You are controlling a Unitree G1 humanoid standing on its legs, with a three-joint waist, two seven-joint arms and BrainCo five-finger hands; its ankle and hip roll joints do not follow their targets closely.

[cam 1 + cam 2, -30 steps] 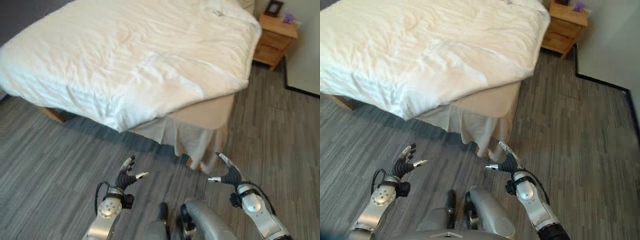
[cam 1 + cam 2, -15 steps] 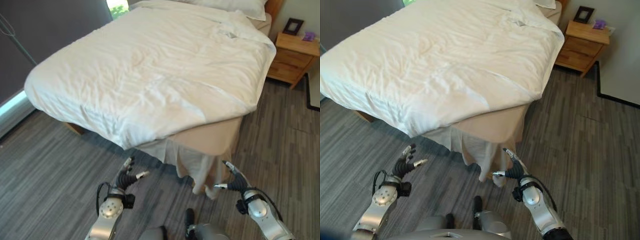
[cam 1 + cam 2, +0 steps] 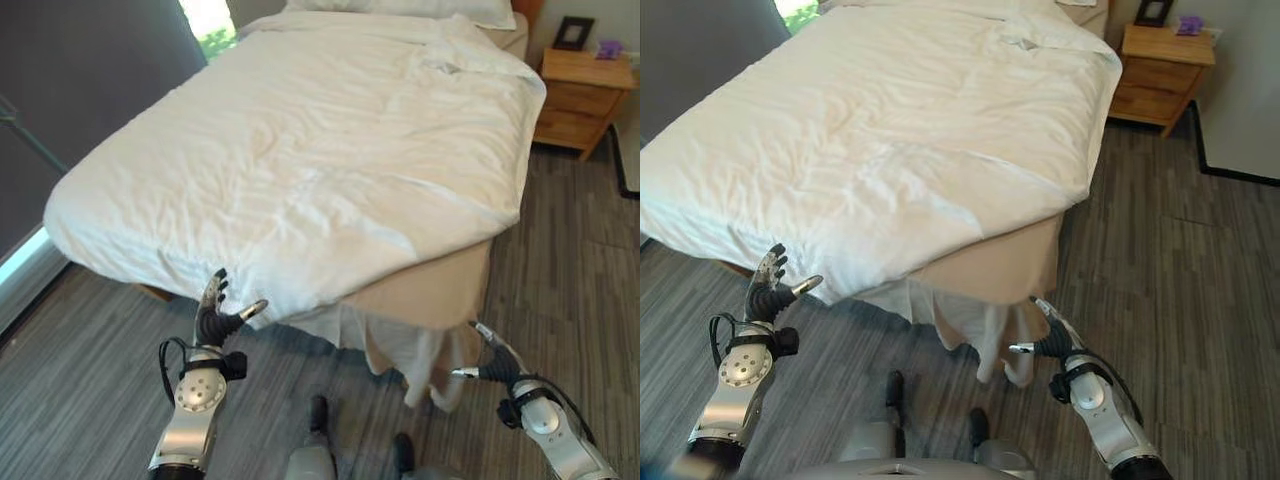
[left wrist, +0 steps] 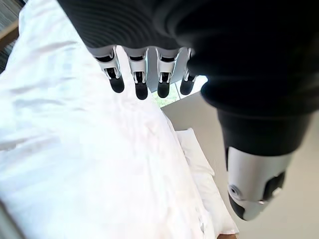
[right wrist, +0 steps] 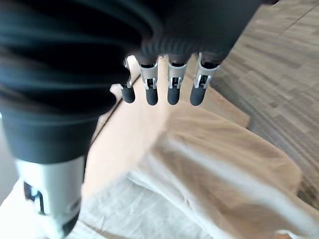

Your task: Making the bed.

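Near, lower left of frame: left hand (image 3: pixel 212 322) raised just short of duvet edge, fingers (image 4: pixel 141 88) straight, apart, holding nothing

Lower right: right hand (image 3: pixel 1052 342) by hanging beige bed skirt (image 3: pixel 420 355), fingers (image 5: pixel 173 93) straight, spread, empty

Centre: rumpled white duvet (image 3: pixel 310 150) lies skewed on bed; near corner pulled back, bare beige mattress side (image 3: pixel 425 295) exposed

Judgement: task early; duvet needs squaring, smoothing

Far: white pillow (image 3: pixel 400 10) at head; wooden nightstand (image 3: pixel 582 100) upper right, drawers closed, contents unseen
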